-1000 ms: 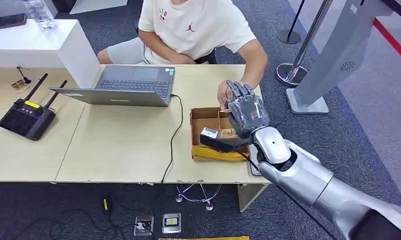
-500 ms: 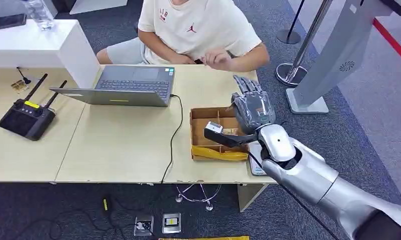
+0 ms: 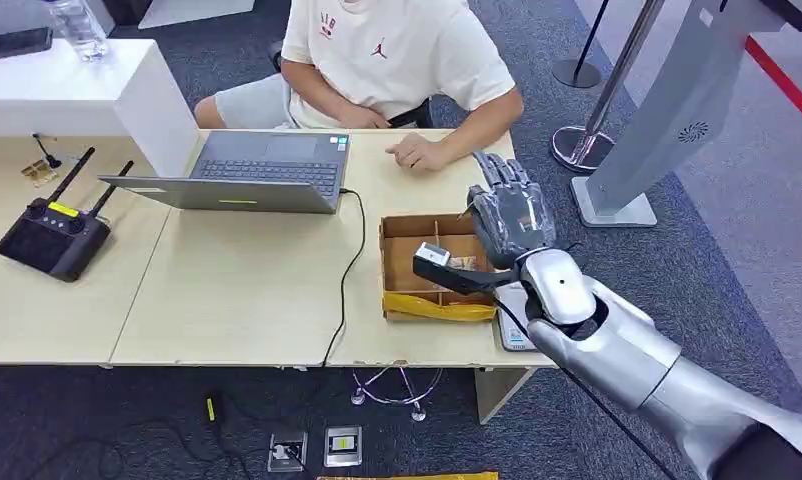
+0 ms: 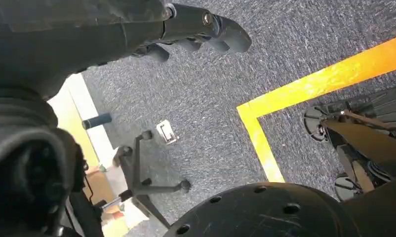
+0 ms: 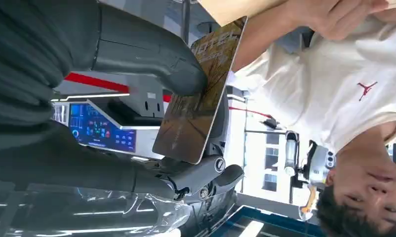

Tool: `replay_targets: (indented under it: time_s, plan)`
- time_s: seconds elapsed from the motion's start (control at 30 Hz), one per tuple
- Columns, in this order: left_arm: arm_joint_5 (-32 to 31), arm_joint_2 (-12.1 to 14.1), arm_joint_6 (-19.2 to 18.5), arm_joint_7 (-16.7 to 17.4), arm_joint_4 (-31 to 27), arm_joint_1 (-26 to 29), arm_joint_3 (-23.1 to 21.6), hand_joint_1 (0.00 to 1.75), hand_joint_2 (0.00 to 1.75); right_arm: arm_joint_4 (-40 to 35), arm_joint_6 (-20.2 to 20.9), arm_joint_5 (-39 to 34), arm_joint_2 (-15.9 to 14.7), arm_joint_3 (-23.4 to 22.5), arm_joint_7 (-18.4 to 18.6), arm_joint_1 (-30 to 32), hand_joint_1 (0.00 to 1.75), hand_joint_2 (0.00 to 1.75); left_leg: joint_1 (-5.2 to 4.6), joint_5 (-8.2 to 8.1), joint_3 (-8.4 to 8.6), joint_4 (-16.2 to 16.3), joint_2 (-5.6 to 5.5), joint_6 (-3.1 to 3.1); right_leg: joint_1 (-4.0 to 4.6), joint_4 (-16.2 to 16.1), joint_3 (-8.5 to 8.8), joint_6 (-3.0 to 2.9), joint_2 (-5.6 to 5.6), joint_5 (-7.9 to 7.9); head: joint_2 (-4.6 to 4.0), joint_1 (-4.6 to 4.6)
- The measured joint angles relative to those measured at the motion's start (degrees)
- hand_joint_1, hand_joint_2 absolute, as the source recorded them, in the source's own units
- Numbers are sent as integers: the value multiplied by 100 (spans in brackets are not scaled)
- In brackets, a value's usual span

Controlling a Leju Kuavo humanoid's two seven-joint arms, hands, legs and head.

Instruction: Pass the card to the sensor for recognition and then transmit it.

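Right hand (image 3: 507,215) now slightly farther right, card (image 5: 198,96) between thumb and fingers.

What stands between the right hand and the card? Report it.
Nothing visible. The right hand already holds the card: the wrist view shows its thumb pressed on one face and the fingers behind the other, with the card between them.

Robot hand (image 5: 137,98) pinching brown card (image 5: 198,98), seated person (image 5: 334,98) in white shirt
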Motion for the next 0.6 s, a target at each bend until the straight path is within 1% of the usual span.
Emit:
replay_targets:
  time_s: [0.13,0.27,0.37,0.43,0.6]
  plan:
    - [107,-2,0,-99,2,20,7,0,0,-177,0,-15,-182,-136,92,194,175,175,0,-2,3,1,1,-3,0,-1,0,0,0,0,0,0]
    - [245,-11,0,-251,4,68,33,0,0,-354,-190,-170,-489,-354,327,521,175,175,0,-5,4,1,6,-6,0,-7,1,0,3,0,0,-2]
    - [258,-17,0,-251,9,71,39,0,0,-444,-385,-289,-702,-531,459,883,175,175,0,-9,4,1,5,-5,0,-8,5,0,2,0,0,0]
    - [260,-17,0,-251,9,76,42,0,0,-483,-479,-324,-835,-636,472,1111,175,175,0,-10,1,0,7,-5,-1,-7,3,0,2,0,0,-2]
    - [260,-20,0,-251,15,75,57,0,0,-540,-509,-365,-1010,-794,516,1372,175,175,1,-11,6,0,19,-6,2,-8,2,0,10,0,0,-2]
